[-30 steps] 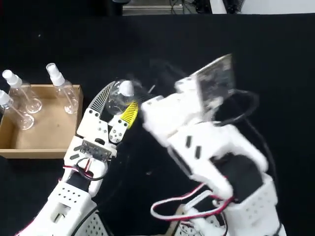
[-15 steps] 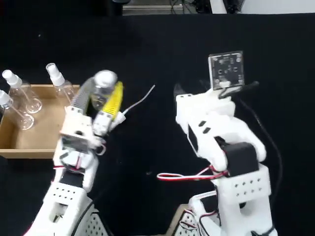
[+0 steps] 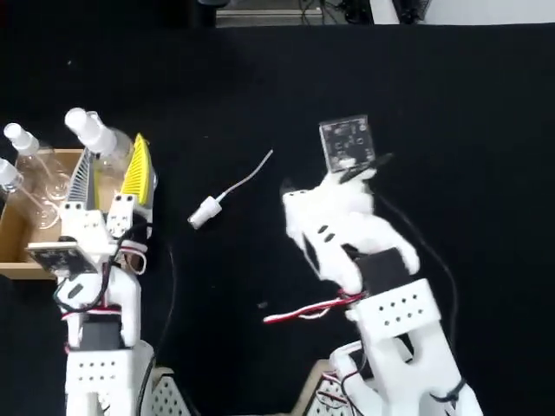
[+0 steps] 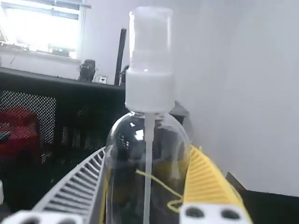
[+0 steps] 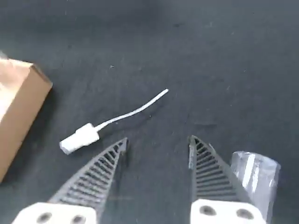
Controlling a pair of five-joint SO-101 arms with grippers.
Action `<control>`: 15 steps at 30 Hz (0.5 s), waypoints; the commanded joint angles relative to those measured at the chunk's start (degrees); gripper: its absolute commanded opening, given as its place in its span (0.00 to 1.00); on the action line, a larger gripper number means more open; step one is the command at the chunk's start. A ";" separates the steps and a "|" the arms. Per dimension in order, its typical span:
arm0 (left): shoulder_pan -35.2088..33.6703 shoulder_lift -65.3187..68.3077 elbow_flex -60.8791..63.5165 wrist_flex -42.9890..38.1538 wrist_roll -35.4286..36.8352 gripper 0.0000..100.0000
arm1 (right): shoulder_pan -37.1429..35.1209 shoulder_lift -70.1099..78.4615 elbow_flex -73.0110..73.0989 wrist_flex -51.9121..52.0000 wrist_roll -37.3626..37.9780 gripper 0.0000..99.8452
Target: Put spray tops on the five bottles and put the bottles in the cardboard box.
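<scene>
We are looking down on a black table [image 3: 451, 104] with a cardboard box [image 3: 43, 253] at its left edge. The left gripper [image 3: 113, 152] is holding a bottle [image 4: 140, 140] over the box's right side, near the far corner. Its grey finger and its yellow finger [image 4: 205, 179] are pressing against opposite sides of the clear body. A white spray top [image 4: 148, 70] is sitting on the neck of this bottle, and the bottle is standing upright between the fingers. We cannot tell whether its base is touching the box.

A second bottle [image 3: 39, 163] and a third bottle [image 3: 26, 199] are standing in the box, each with a white top on it, well to the left of the held one.

A loose spray top [image 3: 206, 211] is lying on the table between the two arms, its thin tube [image 3: 247, 178] trailing away from the box.

The right gripper [image 5: 159, 140] is hanging low over the table with its fingers [image 5: 100, 182] partly open and nothing between them. In the right wrist view the loose spray top is lying just beyond one fingertip. A clear plastic cylinder [image 5: 254, 179] is showing just outside the other finger.
</scene>
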 commanded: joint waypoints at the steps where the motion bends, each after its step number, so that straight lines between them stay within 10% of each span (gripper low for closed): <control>1: -3.74 -5.27 -8.13 22.95 0.62 0.03 | -1.41 -1.10 0.84 -2.29 -0.18 0.17; 15: -33.98 -2.64 -25.80 29.89 2.37 0.03 | -1.41 -1.10 2.24 -2.37 -0.18 0.17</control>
